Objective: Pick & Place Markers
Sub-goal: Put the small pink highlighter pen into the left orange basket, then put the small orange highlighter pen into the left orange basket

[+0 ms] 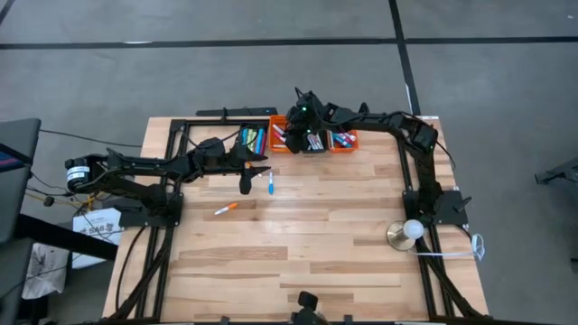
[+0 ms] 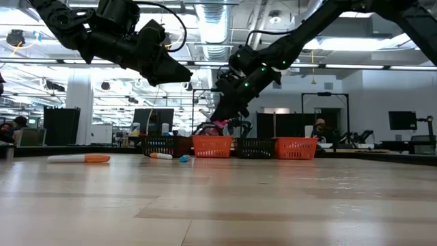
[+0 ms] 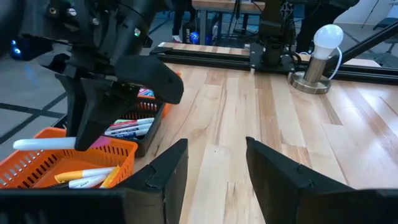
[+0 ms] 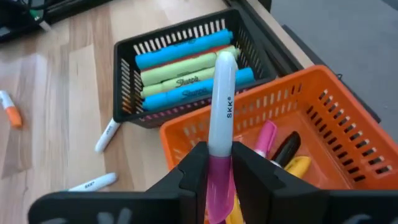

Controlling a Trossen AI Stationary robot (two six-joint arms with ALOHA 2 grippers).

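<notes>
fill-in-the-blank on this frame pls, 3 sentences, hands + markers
The right hand grips a white marker with a ____ cap above the orange plastic bin.
The left hand is open and holds ____.
The marker with an orange cap lies loose on the ____ wooden table.

Missing words: pink; nothing; light

Table [image 1: 298, 262]; 4 bins [image 1: 346, 143]; 2 markers [image 1: 226, 208]

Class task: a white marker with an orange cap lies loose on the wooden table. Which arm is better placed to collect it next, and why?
Probably the left: the left gripper hangs open near the orange-capped white marker, while the right gripper is busy holding a pink-and-white marker over an orange bin.
</notes>
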